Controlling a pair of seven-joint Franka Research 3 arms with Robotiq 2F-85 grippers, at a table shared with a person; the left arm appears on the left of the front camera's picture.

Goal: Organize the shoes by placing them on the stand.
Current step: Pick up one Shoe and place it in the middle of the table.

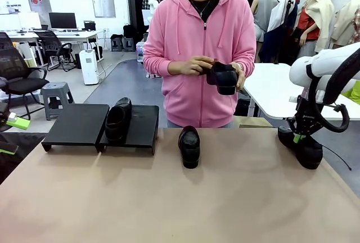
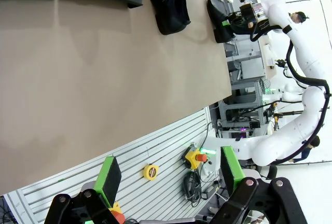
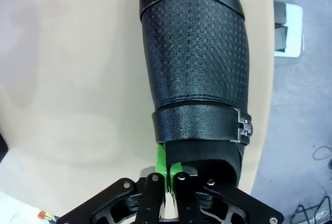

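- We see the stand [image 1: 76, 124] as two matte-black sloped platforms, side by side at the far left of the desk [image 1: 169, 209].
- The first shoe [image 1: 118, 120], glossy black, lies lengthwise down the right platform, along its left edge.
- The second shoe [image 1: 189, 146] stands on the desk near the middle, just right of the stand.
- The third shoe [image 1: 223, 77] is off the desk, held in the person's hands [image 1: 194, 66].
- The fourth shoe [image 3: 194, 53] has an embossed upper and a buckled strap. It rests at the desk's right edge, its heel rim pinched by the right hand [image 3: 167, 171].
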